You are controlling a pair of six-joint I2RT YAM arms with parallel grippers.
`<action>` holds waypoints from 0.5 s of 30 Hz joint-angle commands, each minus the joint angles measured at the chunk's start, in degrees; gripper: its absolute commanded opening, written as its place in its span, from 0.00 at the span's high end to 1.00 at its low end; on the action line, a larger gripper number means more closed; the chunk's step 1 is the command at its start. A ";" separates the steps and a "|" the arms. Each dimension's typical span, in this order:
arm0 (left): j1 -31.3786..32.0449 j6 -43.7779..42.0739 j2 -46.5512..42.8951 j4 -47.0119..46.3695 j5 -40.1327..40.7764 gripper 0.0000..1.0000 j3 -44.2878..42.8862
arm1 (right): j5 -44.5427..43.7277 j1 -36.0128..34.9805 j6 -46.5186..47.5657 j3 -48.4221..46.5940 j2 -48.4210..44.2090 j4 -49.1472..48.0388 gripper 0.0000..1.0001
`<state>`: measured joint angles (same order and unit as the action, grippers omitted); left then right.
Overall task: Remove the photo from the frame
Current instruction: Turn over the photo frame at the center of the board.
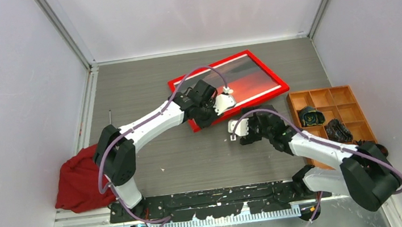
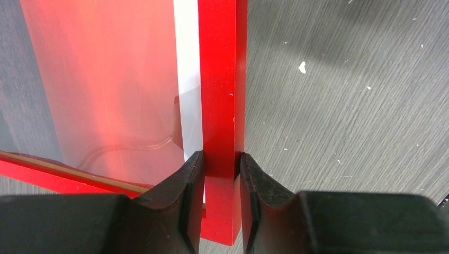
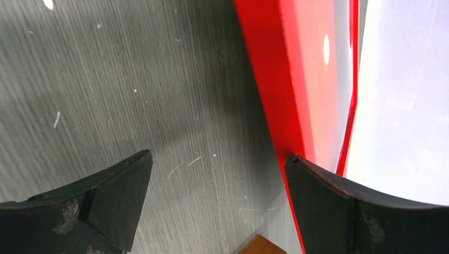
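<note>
Snugly around the frame (image 2: 219,79), left hand (image 2: 222,168)

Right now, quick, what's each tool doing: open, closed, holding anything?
The left tool is closed on a rail of the frame.
The right tool is open, holding nothing.

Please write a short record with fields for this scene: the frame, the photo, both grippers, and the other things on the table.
frame: red, tilted up at the far middle of the table, photo side up
photo: inside the frame, not yet taken out
left gripper: shut on a frame rail near a corner
right gripper: open, holding nothing, over the table beside the frame
other things: orange compartment tray on the right; red cloth at the near left
</note>
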<state>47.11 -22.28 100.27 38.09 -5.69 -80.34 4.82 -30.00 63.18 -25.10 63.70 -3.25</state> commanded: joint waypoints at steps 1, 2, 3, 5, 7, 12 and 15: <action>-0.18 0.22 -4.81 -0.78 -1.34 1.00 -1.34 | -8.68 -2.00 7.95 3.11 3.21 -17.63 0.00; -0.18 0.15 -4.84 -0.79 -1.41 1.00 -1.24 | -9.75 -2.36 8.26 3.20 4.62 -19.39 0.00; -0.18 0.09 -4.95 -0.74 -1.42 1.00 -1.16 | -10.74 -2.75 8.17 3.15 5.63 -20.90 0.00; -0.18 0.00 -5.29 -0.72 -1.57 0.99 -0.93 | -12.36 -3.28 7.74 2.69 7.65 -23.75 0.00; -0.18 -0.05 -5.51 -0.69 -1.77 1.00 -0.72 | -13.99 -3.98 7.48 2.52 9.82 -26.80 0.01; -0.18 -0.49 -5.91 -0.18 -2.36 0.99 -0.46 | -17.24 -5.41 9.52 2.95 15.07 -35.46 0.02; -0.18 -0.50 -6.12 -0.46 -2.29 0.99 -0.06 | -20.03 -6.31 10.98 3.23 17.58 -41.44 0.03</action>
<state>46.37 -21.45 98.50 38.13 -5.65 -80.31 -10.50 -35.27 71.05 -21.52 79.33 -29.82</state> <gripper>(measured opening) 0.278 0.982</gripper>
